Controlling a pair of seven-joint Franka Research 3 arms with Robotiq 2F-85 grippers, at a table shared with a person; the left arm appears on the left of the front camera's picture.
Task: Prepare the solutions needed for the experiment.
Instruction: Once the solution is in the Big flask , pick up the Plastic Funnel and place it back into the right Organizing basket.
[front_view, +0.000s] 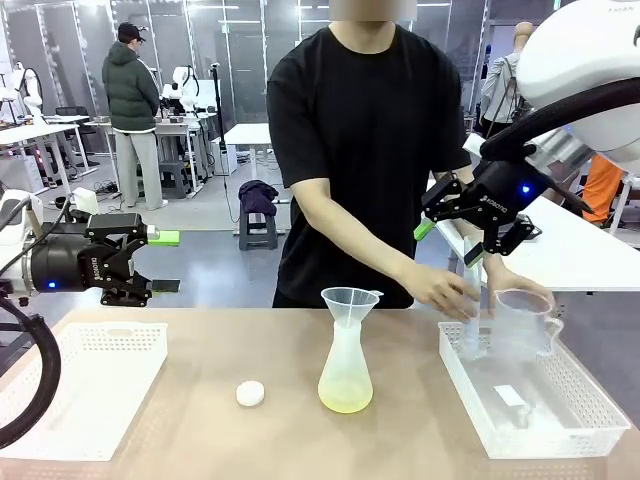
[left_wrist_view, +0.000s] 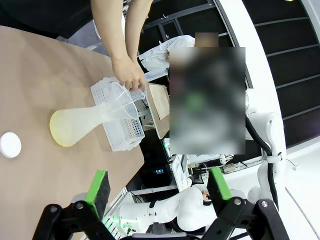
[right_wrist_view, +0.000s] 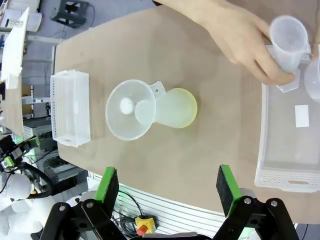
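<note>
Front view: the solutions (front_view: 346, 392) are a shallow yellow-green pool at the bottom of the flask (front_view: 345, 362) at table centre, with the funnel (front_view: 350, 300) sitting loose in its neck at 12 o'clock. Risk: only a hard bump would likely tip the bottom-heavy flask and spill. The right gripper (front_view: 450, 243) hangs jaws apart and empty, just above the person's hand (front_view: 445, 290), which grips a clear cylinder (front_view: 470, 315) at the right basket (front_view: 590, 420). Bigger risk: if that arm descends now, it would likely strike the hand or the cylinder. The left gripper (front_view: 165, 262) sits at 9 o'clock, level, fingers spread, holding nothing, above the left basket (front_view: 30, 430). The white cap (front_view: 250, 393) lies at 9 o'clock of the flask. Left wrist view: left gripper (left_wrist_view: 159, 184) wide open, with the solutions (left_wrist_view: 62, 129) at 10 o'clock, well apart. Right wrist view: right gripper (right_wrist_view: 166, 184) open and pointing down. The solutions (right_wrist_view: 180, 107) lie at 12 o'clock of it, with the hand (right_wrist_view: 245, 37) at 1 o'clock.
</note>
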